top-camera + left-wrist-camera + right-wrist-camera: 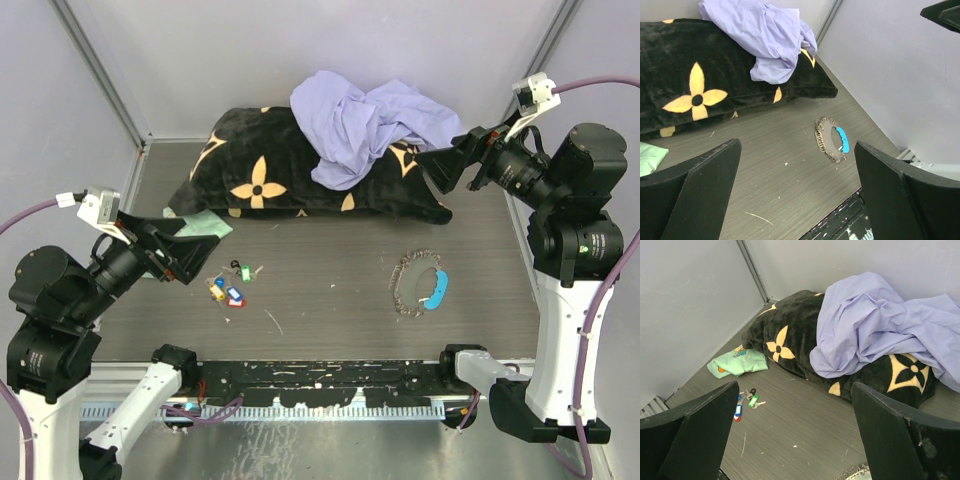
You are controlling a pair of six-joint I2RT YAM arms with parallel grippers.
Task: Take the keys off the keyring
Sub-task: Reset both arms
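**Keys off the keyring: the hazards that remain**

Keys (232, 287) lie in a loose cluster on the bench (330, 270), left of centre, their green, blue, yellow and red tags showing. The keyring (421, 283) sits well apart from them to the right, its chain curled around the blue crescent. No tagged key shows on the chain, though its small links are too fine to rule out a bare one.

The left pincer (193, 256) hangs wide open high above the bench and grips nothing. The right pincer (437, 172) is equally wide and empty, up by the pillow (270, 170) and clear of the keyring.

The main risk I see lies on the left. A low swing of that arm could sweep the tiny keys apart, under the green cloth (205, 225), or toward the near edge of the bench. They lie flat and would be hard to pick up again. On the right, a finger dropping into the limp chain could snag it and drag it. Counting the job as done could also miss a small key on the links.
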